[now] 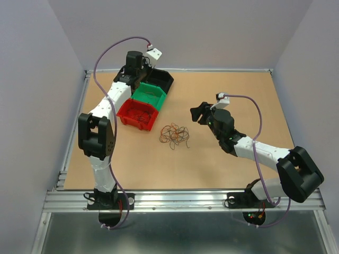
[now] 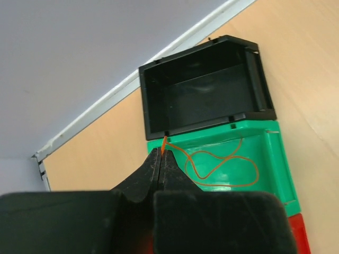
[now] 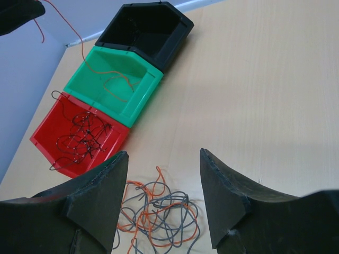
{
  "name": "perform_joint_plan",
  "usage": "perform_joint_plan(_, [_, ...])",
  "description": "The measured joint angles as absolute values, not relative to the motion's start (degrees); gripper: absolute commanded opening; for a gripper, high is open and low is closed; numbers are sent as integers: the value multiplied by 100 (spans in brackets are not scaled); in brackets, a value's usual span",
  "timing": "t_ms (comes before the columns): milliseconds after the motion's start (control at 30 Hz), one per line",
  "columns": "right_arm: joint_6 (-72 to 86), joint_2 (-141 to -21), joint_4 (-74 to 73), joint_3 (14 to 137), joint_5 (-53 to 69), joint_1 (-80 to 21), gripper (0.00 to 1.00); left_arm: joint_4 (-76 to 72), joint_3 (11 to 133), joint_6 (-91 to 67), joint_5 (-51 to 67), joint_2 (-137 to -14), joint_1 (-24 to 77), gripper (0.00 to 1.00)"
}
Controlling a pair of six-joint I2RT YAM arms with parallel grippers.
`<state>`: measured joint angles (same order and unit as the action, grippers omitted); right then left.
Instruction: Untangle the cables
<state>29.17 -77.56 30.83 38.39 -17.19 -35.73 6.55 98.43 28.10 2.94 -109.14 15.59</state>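
Note:
A tangled clump of orange and grey cables (image 1: 175, 135) lies on the table in front of the bins; it also shows in the right wrist view (image 3: 159, 219). My left gripper (image 2: 161, 154) is shut on an orange cable (image 2: 222, 169) whose loops hang into the green bin (image 2: 267, 164). In the top view the left gripper (image 1: 133, 62) is above the far bins. My right gripper (image 3: 163, 159) is open and empty, above and to the right of the clump; in the top view the right gripper (image 1: 200, 112) is to the clump's right.
Three bins stand in a row at the far left: black (image 1: 165, 79), green (image 1: 157, 100), red (image 1: 127, 117). The red bin holds dark cables (image 3: 79, 135). The table's metal rail (image 1: 74, 132) runs along the left edge.

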Motion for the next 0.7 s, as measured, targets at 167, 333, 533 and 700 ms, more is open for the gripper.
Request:
perform_joint_plan(167, [2919, -7756, 3083, 3839, -1719, -3573, 62, 755, 9920, 2867, 209, -11170, 1785, 0])
perform_joint_plan(333, [2917, -7756, 3068, 3839, -1719, -3573, 61, 934, 10339, 2958, -78, -12038, 1776, 0])
perform_joint_plan(533, [2921, -7767, 2978, 3839, -1745, -3570, 61, 1540, 10492, 3496, -132, -12807, 1750, 0])
perform_joint_plan(700, [2939, -7835, 2882, 3839, -1747, -3573, 61, 1813, 10519, 3955, -158, -12868, 1750, 1])
